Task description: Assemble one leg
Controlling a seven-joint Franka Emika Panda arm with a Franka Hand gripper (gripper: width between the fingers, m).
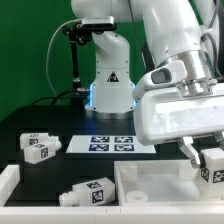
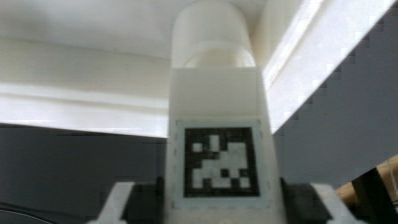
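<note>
My gripper [image 1: 205, 158] is shut on a leg [image 1: 212, 165], a chunky white peg with a square tag, at the exterior view's right, just above the large white tray-like part [image 1: 150, 182]. In the wrist view the held leg [image 2: 219, 110] stands between my fingers [image 2: 128, 205], its tag facing the camera and its rounded far end against the white tray-like part [image 2: 80, 70]. Two more legs lie at the exterior view's left. A fourth leg [image 1: 90, 193] lies near the front.
The marker board [image 1: 110, 143] lies flat in the middle, in front of the robot base [image 1: 108, 75]. A white raised rim [image 1: 8, 185] stands at the front left corner. A green backdrop is behind.
</note>
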